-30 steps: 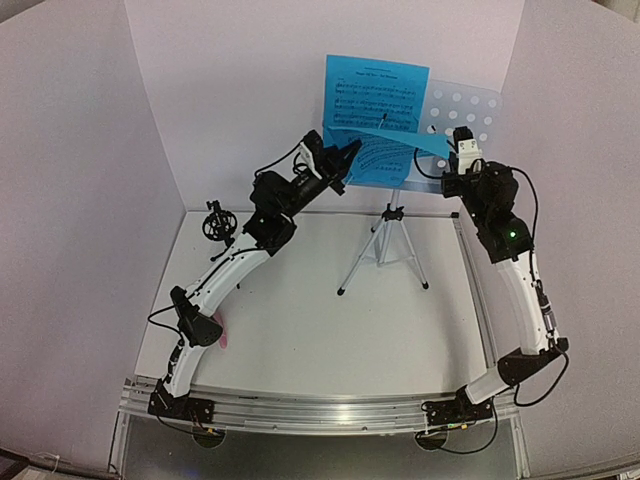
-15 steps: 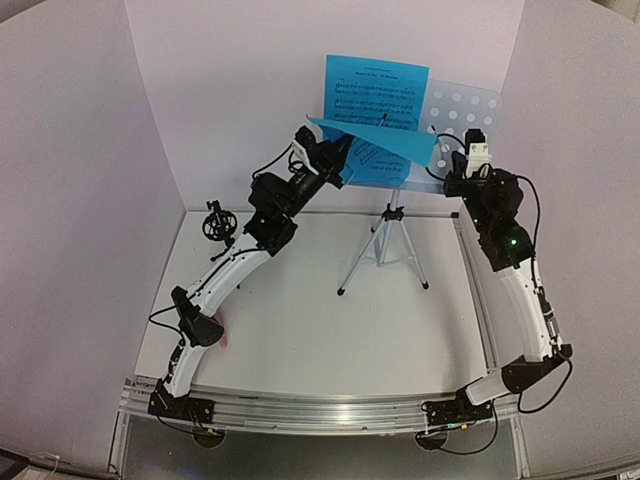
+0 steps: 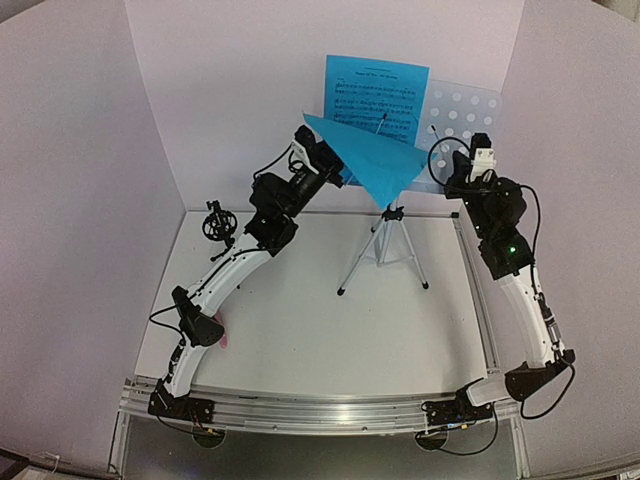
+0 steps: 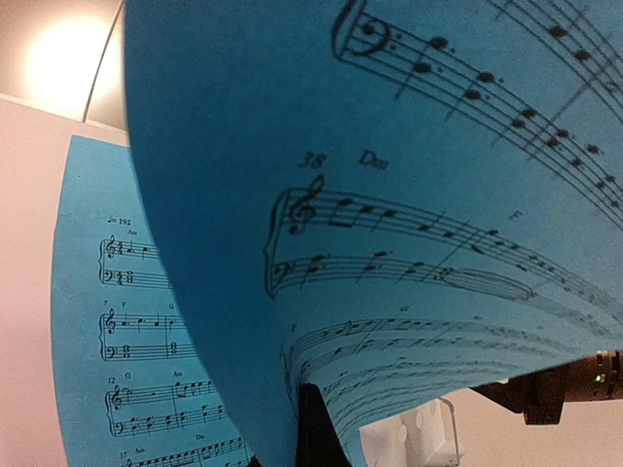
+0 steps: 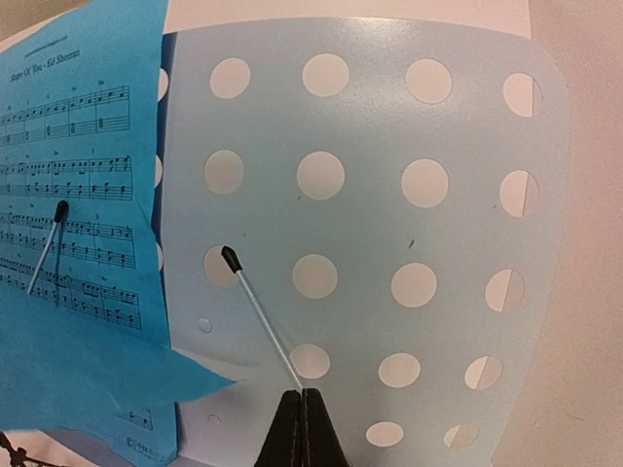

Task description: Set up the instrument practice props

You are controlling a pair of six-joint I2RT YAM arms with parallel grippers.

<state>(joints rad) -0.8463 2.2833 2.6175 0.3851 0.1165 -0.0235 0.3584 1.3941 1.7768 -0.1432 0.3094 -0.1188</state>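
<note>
Pale walls (image 3: 230, 80) close in a white table (image 3: 300, 330) on three sides. At its back stands the music stand (image 3: 470, 105) on its silver tripod (image 3: 385, 250).

One sheet (image 3: 375, 85) lies flat against the left half of the perforated desk, with a thin page-holder wire (image 5: 47, 248) across it. The right half is bare, which looks like the place meant for the second sheet (image 3: 375, 160).

The left gripper (image 4: 311, 418) is clamped on one edge of that second sheet. Held this way, the paper bows out in front of the stand, printed side toward the wrist camera, with its free corner pointing toward the right arm.

The right gripper (image 5: 302, 404) has its jaws pressed together just below the bare half. The foot of the second wire (image 5: 261, 316) meets its fingertips, but I cannot tell whether it is pinched. That wire probably has to swing clear before the page can go flat.

Room is tight around the desk, where both wrists crowd in. The front of the table is open. Well to the left, the black mic holder (image 3: 217, 222) stands by the wall. The pink microphone (image 3: 224, 338) lies beside the left arm's elbow, partly hidden and not yet set up.
</note>
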